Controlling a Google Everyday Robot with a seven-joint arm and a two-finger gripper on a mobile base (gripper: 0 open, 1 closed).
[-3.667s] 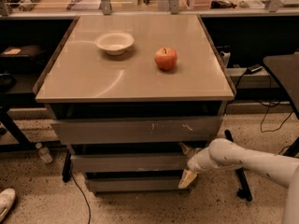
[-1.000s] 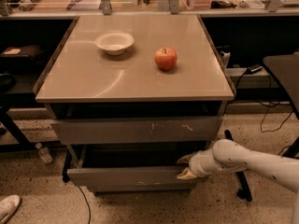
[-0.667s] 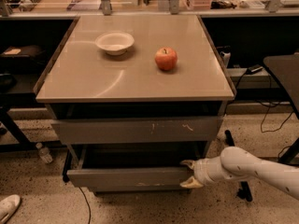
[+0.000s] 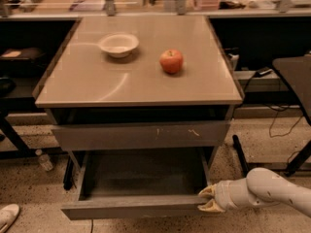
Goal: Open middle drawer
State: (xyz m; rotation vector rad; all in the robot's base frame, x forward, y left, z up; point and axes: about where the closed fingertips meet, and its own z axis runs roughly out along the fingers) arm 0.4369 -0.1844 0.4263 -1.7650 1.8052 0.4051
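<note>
Since a second ago: middle drawer (image 4: 136, 207) drawn further out of the cabinet, with more of its dark interior exposed; gripper (image 4: 208, 199) carried outward with it. Item, middle drawer: well extended beneath the scratched upper front (image 4: 141, 135), its plain front low in view and nearest the camera. Item, gripper: at the right-hand end of the drawer front and touching that corner; whether it is clamped on the front or only hooked against it cannot be told. Step in hand, as judged: finishing the pull, nearly complete. Handling note: the pull acts at one corner, so a wide, shallow drawer may skew and bind. Draw straight along the runners, slow before the stop, then let go without nudging the front back. Also present: bowl (image 4: 118, 44) and apple (image 4: 171, 61) on the cabinet top (image 4: 136, 86), well apart from the work.
</note>
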